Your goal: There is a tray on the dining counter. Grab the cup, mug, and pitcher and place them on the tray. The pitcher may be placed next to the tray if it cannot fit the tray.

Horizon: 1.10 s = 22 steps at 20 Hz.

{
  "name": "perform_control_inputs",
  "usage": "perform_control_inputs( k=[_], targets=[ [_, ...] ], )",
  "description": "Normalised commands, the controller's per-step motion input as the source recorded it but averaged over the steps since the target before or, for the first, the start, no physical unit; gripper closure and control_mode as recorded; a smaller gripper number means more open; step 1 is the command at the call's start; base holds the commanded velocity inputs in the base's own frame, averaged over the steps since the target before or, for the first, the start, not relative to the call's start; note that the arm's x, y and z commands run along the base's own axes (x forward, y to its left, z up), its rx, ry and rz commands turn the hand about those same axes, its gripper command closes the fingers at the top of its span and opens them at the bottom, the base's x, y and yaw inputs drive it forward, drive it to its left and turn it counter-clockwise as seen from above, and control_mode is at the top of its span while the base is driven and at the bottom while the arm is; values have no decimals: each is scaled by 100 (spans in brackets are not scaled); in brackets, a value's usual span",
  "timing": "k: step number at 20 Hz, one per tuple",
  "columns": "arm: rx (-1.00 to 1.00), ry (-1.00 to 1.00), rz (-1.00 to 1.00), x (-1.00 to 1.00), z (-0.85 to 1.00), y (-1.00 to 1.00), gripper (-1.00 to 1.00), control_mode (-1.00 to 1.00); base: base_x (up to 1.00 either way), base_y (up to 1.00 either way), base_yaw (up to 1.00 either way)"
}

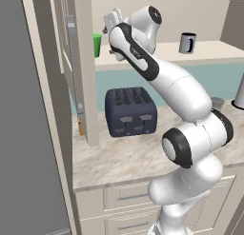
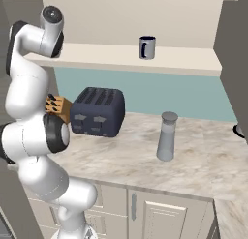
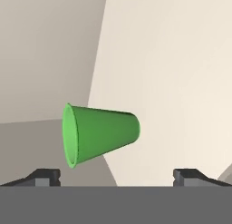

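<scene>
The green cup [image 3: 99, 134] lies straight ahead of my gripper [image 3: 116, 177], a short way beyond the tips; the rolled camera makes it look turned sideways. The dark fingertips [image 3: 43, 177] stand wide apart and open, with nothing between them. From the left base, the cup [image 1: 97, 44] stands on a raised beige ledge [image 1: 209, 51], half hidden by a cabinet post, with the gripper [image 1: 110, 24] just to its right. The pale grey mug [image 1: 188, 43] [image 2: 147, 47] stands farther right on that ledge. The grey pitcher [image 2: 167, 136] stands on the lower marble counter. The tray and dining counter are out of view.
A dark blue toaster [image 1: 130, 111] [image 2: 98, 111] sits on the marble counter [image 2: 203, 160] below the ledge, with a knife block [image 2: 57, 105] beside it. A tall cabinet post [image 1: 86, 67] rises just left of the cup. A pale object [image 1: 239, 93] stands at the far right.
</scene>
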Motion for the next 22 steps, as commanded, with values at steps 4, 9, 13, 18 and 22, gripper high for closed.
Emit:
perform_control_inputs(
  k=[4, 9, 13, 18, 22],
  targets=[
    [0, 7, 0, 12, -3, 13, -100, -100, 0, 0, 0],
    [0, 7, 0, 13, -3, 9, -100, -100, 0, 0, 0],
    [0, 5, 0, 10, -6, 0, -100, -100, 0, 0, 0],
    [0, 4, 0, 11, -6, 0, -100, -100, 0, 0, 0],
    [0, 1, 0, 13, -11, 0, -100, -100, 0, 0, 0]
  ],
)
